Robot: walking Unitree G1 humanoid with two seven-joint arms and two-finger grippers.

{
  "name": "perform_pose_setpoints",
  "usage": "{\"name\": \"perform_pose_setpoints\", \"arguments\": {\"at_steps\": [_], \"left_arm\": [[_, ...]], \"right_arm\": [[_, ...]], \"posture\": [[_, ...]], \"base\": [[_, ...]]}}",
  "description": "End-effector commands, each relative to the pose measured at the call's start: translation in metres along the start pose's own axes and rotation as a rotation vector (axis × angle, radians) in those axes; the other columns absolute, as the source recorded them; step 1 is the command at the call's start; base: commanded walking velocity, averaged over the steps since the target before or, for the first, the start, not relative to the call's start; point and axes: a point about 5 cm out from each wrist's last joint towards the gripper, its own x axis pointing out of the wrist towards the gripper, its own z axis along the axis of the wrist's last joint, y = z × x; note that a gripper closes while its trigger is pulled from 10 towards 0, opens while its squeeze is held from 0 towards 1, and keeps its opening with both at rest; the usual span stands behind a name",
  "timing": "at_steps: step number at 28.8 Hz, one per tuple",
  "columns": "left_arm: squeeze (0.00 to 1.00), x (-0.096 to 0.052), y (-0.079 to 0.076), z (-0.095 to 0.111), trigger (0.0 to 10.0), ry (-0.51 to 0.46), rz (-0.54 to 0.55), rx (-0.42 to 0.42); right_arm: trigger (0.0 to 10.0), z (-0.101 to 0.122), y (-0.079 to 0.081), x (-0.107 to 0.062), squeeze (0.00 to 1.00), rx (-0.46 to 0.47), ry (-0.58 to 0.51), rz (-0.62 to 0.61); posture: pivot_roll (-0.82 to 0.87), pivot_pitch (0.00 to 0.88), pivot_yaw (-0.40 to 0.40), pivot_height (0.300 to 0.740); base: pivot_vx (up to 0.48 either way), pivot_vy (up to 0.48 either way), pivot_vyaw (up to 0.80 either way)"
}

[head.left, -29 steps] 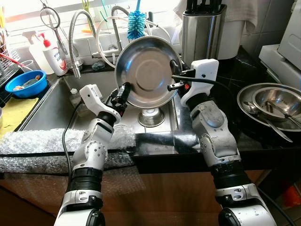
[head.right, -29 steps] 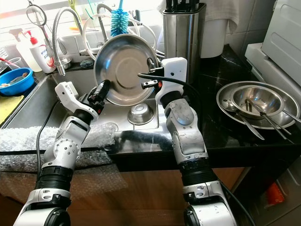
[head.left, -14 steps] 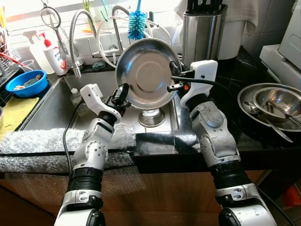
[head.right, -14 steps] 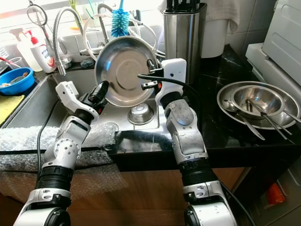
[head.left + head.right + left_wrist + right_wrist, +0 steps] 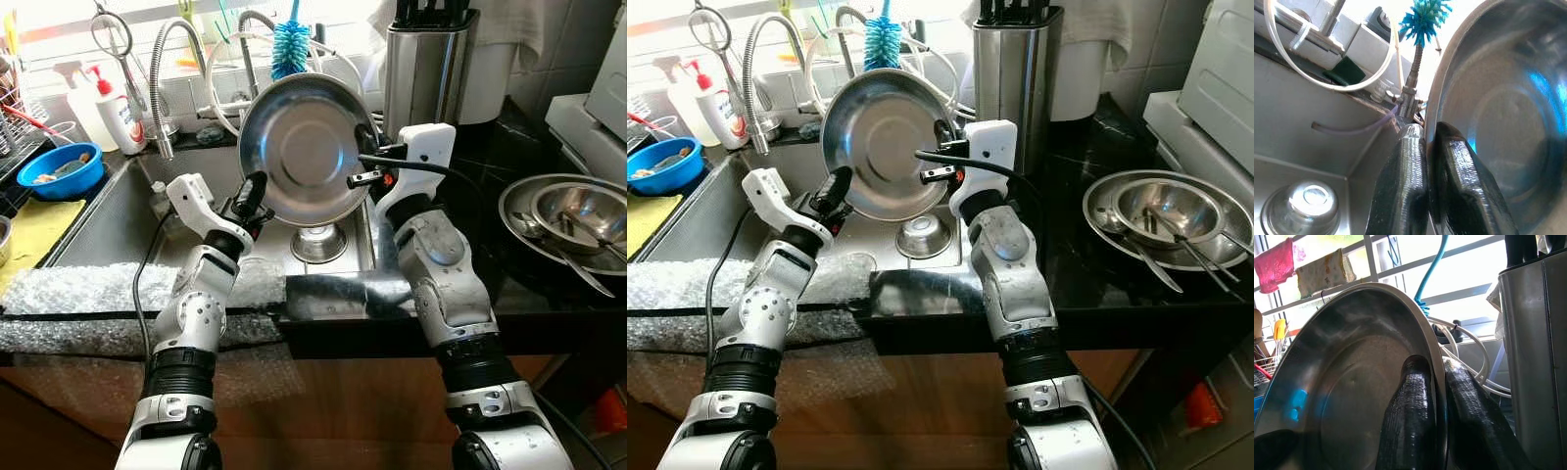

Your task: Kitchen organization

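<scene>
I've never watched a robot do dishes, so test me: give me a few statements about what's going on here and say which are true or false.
1. Both grippers hold the steel plate by its rim. True: left gripper, right gripper.
2. The plate lies flat in the sink. False: it is held up on edge above it.
3. A blue bowl sits to the robot's left. True.
4. The dishes on the right counter hold no cutlery. False: utensils lie in them.

A black stone counter (image 5: 549,294) runs around a steel sink (image 5: 108,225). To the right on it sit nested steel bowls (image 5: 573,220) with utensils, and at the back a steel knife block (image 5: 423,64) — bubble wrap (image 5: 88,294) covers the front-left edge.
</scene>
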Motion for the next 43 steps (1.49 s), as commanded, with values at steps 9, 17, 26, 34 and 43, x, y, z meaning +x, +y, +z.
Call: {"name": "perform_pose_setpoints", "arguments": {"at_steps": [9, 17, 26, 34, 43], "left_arm": [[0.00, 0.001, 0.000, 0.009, 0.0, -0.027, -0.003, 0.027], [0.00, 0.002, 0.002, 0.011, 0.0, -0.055, 0.030, 0.014], [0.00, 0.003, 0.008, 0.015, 0.0, -0.110, 0.110, -0.004], [0.00, 0.000, 0.023, 0.021, 10.0, -0.185, 0.287, 0.064], [0.00, 0.002, 0.041, 0.043, 10.0, -0.241, 0.401, 0.309]], "right_arm": [[10.0, 0.008, 0.008, 0.006, 1.00, 0.001, -0.026, 0.045], [10.0, 0.011, 0.013, 0.005, 1.00, 0.041, -0.044, 0.067], [10.0, 0.017, 0.021, 0.002, 0.25, 0.149, -0.070, 0.062], [10.0, 0.022, 0.022, -0.011, 0.00, 0.188, -0.114, -0.018], [10.0, -0.012, -0.002, -0.062, 0.00, 0.040, 0.034, -0.178]], "posture": [[-0.08, 0.000, 0.141, 0.740], [-0.08, 0.000, 0.142, 0.740], [-0.08, 0.000, 0.146, 0.740], [-0.09, 0.000, 0.150, 0.740], [-0.11, 0.000, 0.154, 0.740]], "base": [[0.000, 0.000, 0.00], [0.000, 0.000, 0.00], [0.000, 0.000, 0.00], [0.000, 0.000, 0.00], [0.000, 0.000, 0.00]]}}
